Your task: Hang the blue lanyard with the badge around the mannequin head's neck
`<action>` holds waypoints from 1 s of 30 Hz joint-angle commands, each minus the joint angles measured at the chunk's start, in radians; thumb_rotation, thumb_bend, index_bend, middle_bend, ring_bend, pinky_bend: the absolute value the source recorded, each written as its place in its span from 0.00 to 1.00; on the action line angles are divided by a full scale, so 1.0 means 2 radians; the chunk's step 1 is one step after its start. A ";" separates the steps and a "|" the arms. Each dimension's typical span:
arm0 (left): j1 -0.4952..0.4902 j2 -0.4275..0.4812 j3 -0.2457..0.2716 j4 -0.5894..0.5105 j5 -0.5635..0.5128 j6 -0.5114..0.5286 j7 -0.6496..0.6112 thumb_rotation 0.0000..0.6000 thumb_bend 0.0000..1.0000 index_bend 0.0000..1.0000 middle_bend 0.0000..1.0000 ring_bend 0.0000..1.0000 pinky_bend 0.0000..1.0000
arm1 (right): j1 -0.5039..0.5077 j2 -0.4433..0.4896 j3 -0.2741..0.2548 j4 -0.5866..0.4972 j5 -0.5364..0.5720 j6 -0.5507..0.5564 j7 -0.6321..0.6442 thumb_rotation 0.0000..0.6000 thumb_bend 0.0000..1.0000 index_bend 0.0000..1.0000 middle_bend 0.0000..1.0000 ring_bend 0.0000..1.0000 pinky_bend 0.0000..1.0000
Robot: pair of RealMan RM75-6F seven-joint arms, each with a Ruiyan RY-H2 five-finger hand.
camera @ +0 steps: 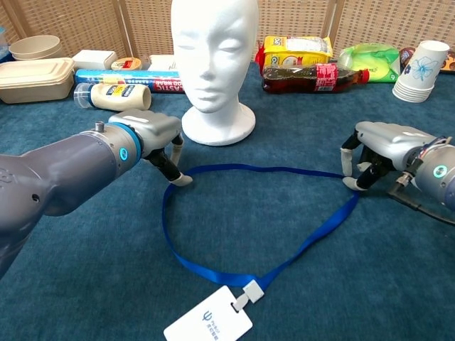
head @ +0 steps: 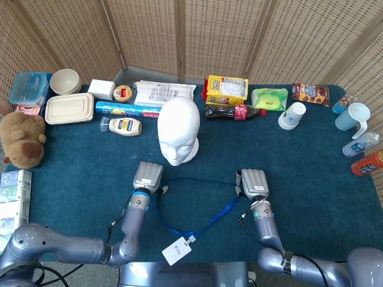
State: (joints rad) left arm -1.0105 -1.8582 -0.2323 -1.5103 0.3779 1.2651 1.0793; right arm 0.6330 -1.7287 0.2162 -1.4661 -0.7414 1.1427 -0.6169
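Note:
The white mannequin head [head: 178, 128] [camera: 213, 50] stands upright mid-table, facing me. In front of it the blue lanyard [head: 215, 218] [camera: 313, 241] lies spread in a wide loop on the blue cloth. Its white badge [head: 176, 251] [camera: 208, 323] sits at the near edge. My left hand [head: 148, 176] [camera: 153, 138] is palm down at the loop's left corner, fingertips [camera: 178, 177] pinching the strap where it bends sharply. My right hand [head: 254, 182] [camera: 380, 153] does the same at the right corner, fingertips [camera: 350, 183] on the strap. The strap runs nearly straight between the two hands.
Behind the head lie a cola bottle [head: 234, 112], a yellow box [head: 226, 89], a mayonnaise bottle [head: 122, 126] and a blue foil box [head: 127, 109]. Paper cups [head: 292, 115] and bottles [head: 366, 152] stand right. A plush toy [head: 23, 139] and food containers [head: 69, 108] sit left.

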 commanded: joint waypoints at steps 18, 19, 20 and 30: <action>0.002 -0.011 -0.006 0.010 -0.003 0.000 0.013 0.70 0.34 0.55 1.00 1.00 1.00 | -0.005 -0.001 0.002 0.009 -0.002 -0.002 0.012 1.00 0.55 0.67 1.00 1.00 1.00; 0.002 -0.012 -0.005 0.011 -0.003 0.000 0.014 0.71 0.35 0.56 1.00 1.00 1.00 | -0.005 -0.002 0.002 0.009 -0.002 -0.002 0.012 1.00 0.55 0.67 1.00 1.00 1.00; 0.002 -0.012 -0.005 0.011 -0.003 -0.001 0.014 0.72 0.35 0.56 1.00 1.00 1.00 | -0.005 -0.002 0.002 0.009 -0.002 -0.002 0.013 1.00 0.55 0.67 1.00 1.00 1.00; 0.003 -0.015 -0.009 0.017 -0.004 -0.002 0.016 0.77 0.39 0.59 1.00 1.00 1.00 | -0.006 -0.004 0.004 0.013 -0.002 -0.001 0.014 1.00 0.56 0.67 1.00 1.00 1.00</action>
State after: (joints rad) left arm -1.0044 -1.8885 -0.2496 -1.4766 0.3696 1.2605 1.1120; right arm 0.6205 -1.7373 0.2234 -1.4396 -0.7445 1.1411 -0.5884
